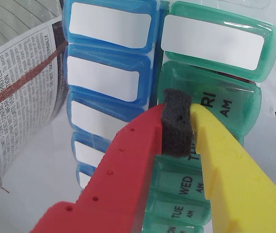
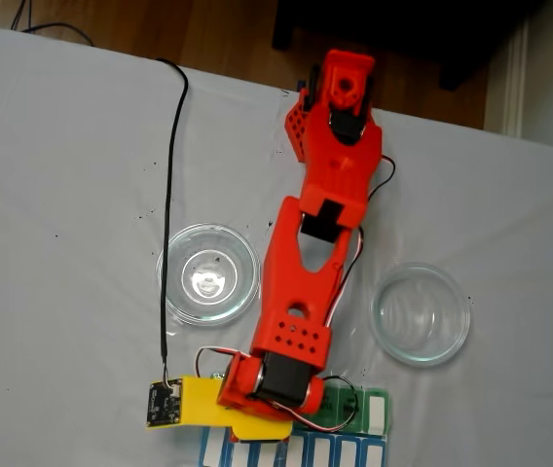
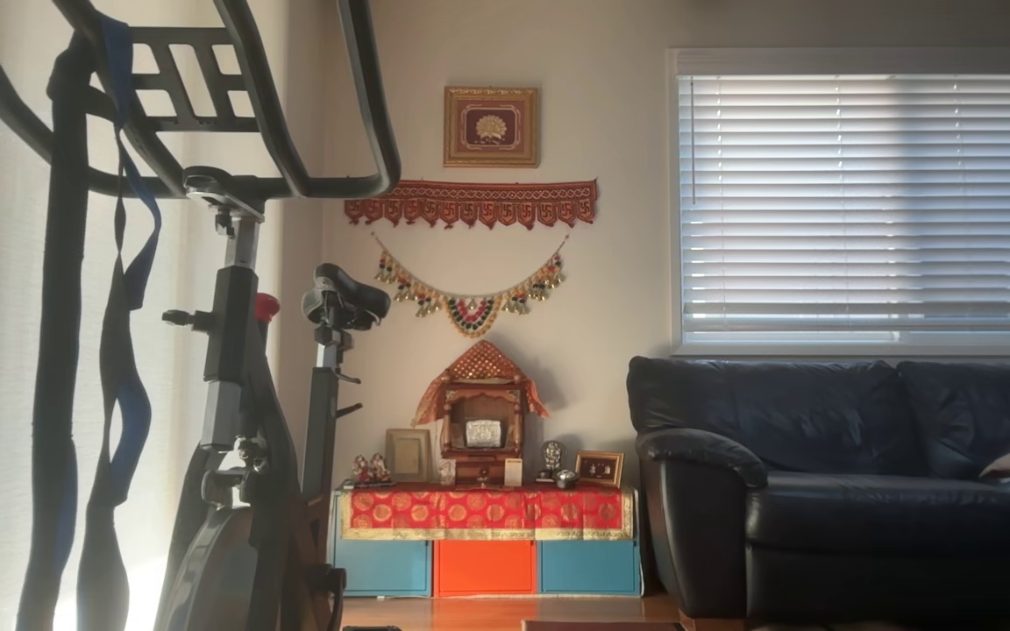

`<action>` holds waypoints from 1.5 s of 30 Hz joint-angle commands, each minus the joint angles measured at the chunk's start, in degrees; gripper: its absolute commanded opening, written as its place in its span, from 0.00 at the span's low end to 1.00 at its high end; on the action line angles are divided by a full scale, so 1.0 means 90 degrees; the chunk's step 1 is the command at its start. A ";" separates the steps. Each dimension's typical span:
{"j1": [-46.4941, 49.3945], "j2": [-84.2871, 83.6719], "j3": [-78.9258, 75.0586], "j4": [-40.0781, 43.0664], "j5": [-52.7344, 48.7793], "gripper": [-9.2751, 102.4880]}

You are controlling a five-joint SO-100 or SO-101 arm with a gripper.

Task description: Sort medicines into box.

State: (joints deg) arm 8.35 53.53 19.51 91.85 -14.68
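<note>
In the wrist view my gripper (image 1: 178,119) has a red finger (image 1: 128,170) and a yellow finger (image 1: 230,170), closed together with a black foam pad (image 1: 177,124) filling the gap at the tips. I see nothing held there. The tips hang over the green box (image 1: 215,102), over the left part of its FRI AM lid and at the edge of the THU compartment. The WED and TUE lids are shut. In the fixed view the red arm (image 2: 306,282) reaches down to the box (image 2: 359,411) at the bottom edge. The medicines are out of view.
A blue row with white lids (image 1: 109,77) adjoins the box on the left in the wrist view. A printed sheet (image 1: 16,102) lies further left. Two clear round dishes (image 2: 208,272) (image 2: 421,313) flank the arm, and a black cable (image 2: 171,214) crosses the white cloth. The other view faces a living room.
</note>
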 commanded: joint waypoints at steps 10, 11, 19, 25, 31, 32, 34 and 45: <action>0.0156 -0.1270 -0.3350 0.1406 0.0117 0.09; 0.0166 -0.1084 -0.3066 0.1406 0.0117 0.09; 0.0166 -0.1104 -0.2773 0.1426 -0.0029 0.09; 0.0225 -0.0322 -0.1777 0.1436 -0.0186 0.09; 0.0146 -0.0215 -0.1338 0.1318 -0.0254 0.09; 0.0127 -0.0361 -0.1494 0.1328 -0.0254 0.09; 0.0107 -0.0586 -0.1699 0.1357 -0.0264 0.09; -0.0068 -0.0195 -0.0703 0.1377 -0.0498 0.09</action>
State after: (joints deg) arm 9.05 47.37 11.34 104.15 -18.37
